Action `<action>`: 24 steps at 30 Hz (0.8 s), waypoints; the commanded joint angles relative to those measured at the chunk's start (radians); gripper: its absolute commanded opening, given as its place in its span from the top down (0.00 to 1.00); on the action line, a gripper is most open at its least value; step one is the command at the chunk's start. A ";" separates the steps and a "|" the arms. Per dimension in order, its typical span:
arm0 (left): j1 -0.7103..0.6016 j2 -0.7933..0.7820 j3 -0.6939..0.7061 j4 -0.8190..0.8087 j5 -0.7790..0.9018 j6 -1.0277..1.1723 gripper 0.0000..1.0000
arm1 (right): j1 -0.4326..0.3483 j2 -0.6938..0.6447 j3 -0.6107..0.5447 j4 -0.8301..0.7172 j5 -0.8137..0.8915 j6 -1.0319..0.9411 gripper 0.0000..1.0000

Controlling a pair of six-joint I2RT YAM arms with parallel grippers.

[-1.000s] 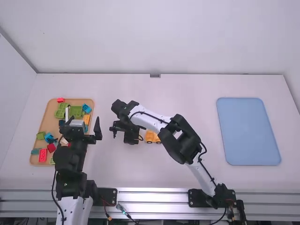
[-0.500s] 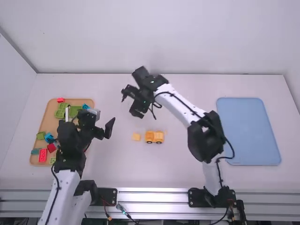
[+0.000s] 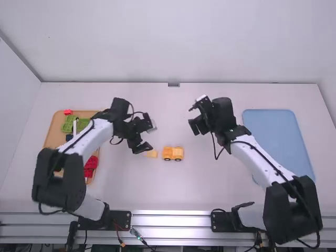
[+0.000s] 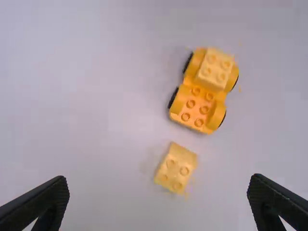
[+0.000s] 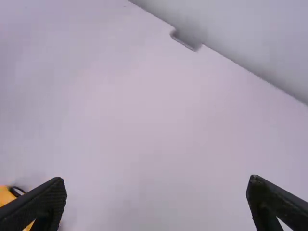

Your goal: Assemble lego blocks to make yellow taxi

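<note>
Okay, left gripper (image 4: pixel 158 182) and right gripper (image 5: pixel 156 182) are wide open, empty; closing off-centre could twist the small yellow plastic block (image 4: pixel 176 168), though I can't judge height.

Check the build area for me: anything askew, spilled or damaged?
Nothing stands out. The wheeled base sits upright on the table, and the mounted block looks straight. The loose block lies studs up beside it, unattached, which seems normal mid-build.
</note>
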 commanded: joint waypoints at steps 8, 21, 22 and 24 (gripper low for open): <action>-0.125 0.255 0.072 -0.006 -0.249 0.225 0.16 | -0.201 -0.259 -0.302 0.192 -0.157 0.036 0.01; -0.124 0.259 0.020 0.003 -0.204 0.223 0.37 | -0.315 -0.309 -0.374 0.298 -0.361 0.036 0.01; -0.126 0.259 0.015 0.011 -0.204 0.223 0.37 | -0.315 -0.303 -0.374 0.300 -0.360 0.036 0.01; -0.130 0.259 0.000 0.037 -0.204 0.222 0.39 | -0.315 -0.298 -0.374 0.303 -0.360 0.036 0.01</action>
